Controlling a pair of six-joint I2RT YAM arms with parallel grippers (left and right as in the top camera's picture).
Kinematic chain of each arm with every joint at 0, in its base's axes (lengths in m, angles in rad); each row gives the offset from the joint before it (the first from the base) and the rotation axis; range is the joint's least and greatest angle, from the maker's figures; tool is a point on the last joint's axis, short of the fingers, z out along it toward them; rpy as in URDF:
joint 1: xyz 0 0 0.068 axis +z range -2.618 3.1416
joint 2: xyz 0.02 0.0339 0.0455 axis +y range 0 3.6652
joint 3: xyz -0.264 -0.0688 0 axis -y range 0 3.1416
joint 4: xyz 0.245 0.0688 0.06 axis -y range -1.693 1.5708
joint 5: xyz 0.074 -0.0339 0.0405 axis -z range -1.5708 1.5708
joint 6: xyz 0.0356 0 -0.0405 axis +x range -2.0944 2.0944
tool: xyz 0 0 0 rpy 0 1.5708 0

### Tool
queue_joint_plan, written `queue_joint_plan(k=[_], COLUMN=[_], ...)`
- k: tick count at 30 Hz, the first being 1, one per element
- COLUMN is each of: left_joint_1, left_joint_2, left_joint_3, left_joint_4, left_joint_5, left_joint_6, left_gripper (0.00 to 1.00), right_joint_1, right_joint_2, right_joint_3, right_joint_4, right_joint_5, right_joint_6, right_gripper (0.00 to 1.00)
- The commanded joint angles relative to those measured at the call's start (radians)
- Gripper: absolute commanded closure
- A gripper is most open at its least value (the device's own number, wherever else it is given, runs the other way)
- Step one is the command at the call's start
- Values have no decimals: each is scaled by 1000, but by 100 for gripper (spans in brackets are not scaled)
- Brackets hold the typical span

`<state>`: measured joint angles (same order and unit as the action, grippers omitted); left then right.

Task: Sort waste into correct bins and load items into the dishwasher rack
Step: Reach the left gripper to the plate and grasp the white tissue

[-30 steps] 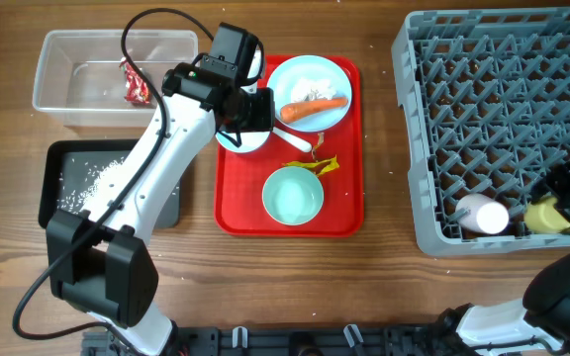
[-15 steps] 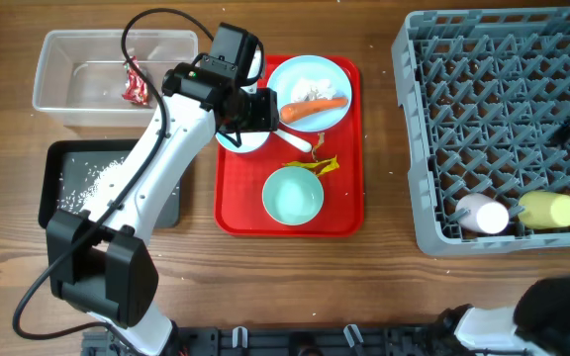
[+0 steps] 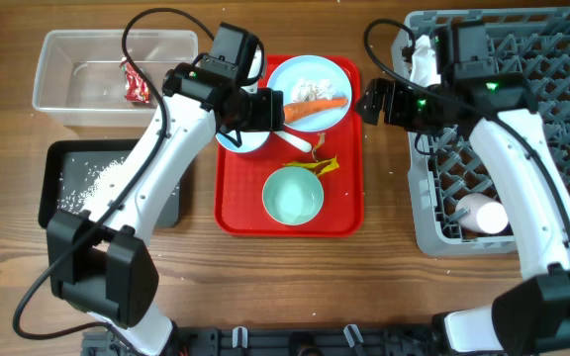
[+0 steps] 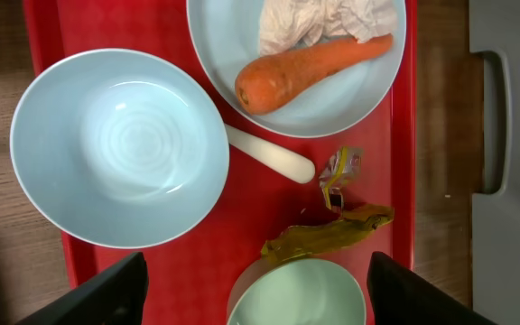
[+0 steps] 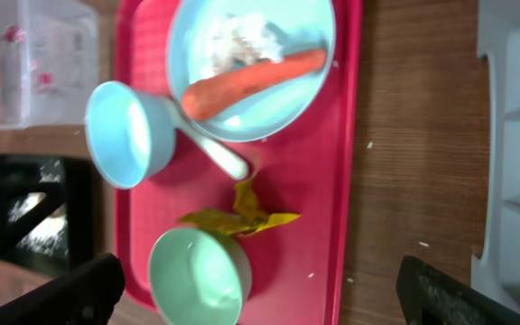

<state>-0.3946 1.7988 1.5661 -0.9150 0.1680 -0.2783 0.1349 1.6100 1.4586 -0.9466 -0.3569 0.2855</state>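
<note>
The carrot [image 3: 315,107] lies on the blue plate [image 3: 287,77], upper centre of frame. I judge it rigid, smooth, roll-prone; grip across its thick middle. Left gripper [image 4: 255,266] and right gripper [image 5: 260,271] both stand apart, empty.

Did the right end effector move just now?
Yes. In the overhead view the right end effector went from the rack's lower right corner up and left, past its left edge, toward the red tray.

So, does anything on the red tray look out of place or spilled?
Only the crumpled yellow wrapper: it lies loose on the red tray, between the plate with the carrot and the teal bowl. Nothing looks spilled.
</note>
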Motion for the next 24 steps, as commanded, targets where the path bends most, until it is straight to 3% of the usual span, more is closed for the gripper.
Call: queue_joint_plan(k=[1,7,13,14,15,17,18,19,24], left_joint_1=[-80,-252,-276,-275,-275,-275,-275,-274,-271], left_joint_2=[17,217,331,346,354,354,354,354,311], left_joint_3=[3,3,3,3,3,3,3,3,64], left_joint_4=[31,104,115,115,116,123,123,123,78], left_joint_5=[2,-21,-66,-72,-73,-73,-73,-73,-73], left_joint_6=[160,364,462,462,462,455,447,424,374], left_gripper=[23,22,25,29,43,81,92,96,96], right_joint_1=[-68,-338,-387,-387,-387,-387,-387,-387,-387], right_joint_2=[-23,-214,-245,-245,-245,-245,-245,-245,-245], right_joint_3=[29,56,54,54,54,54,54,54,54], right_joint_4=[15,-91,-163,-164,-163,-163,-164,-167,-194], right_joint_5=[27,28,29,28,28,28,28,28,29], right_joint_6=[29,-29,-77,-77,-77,-77,-77,-78,-111], right_gripper=[1,0,1,0,0,0,0,0,0])
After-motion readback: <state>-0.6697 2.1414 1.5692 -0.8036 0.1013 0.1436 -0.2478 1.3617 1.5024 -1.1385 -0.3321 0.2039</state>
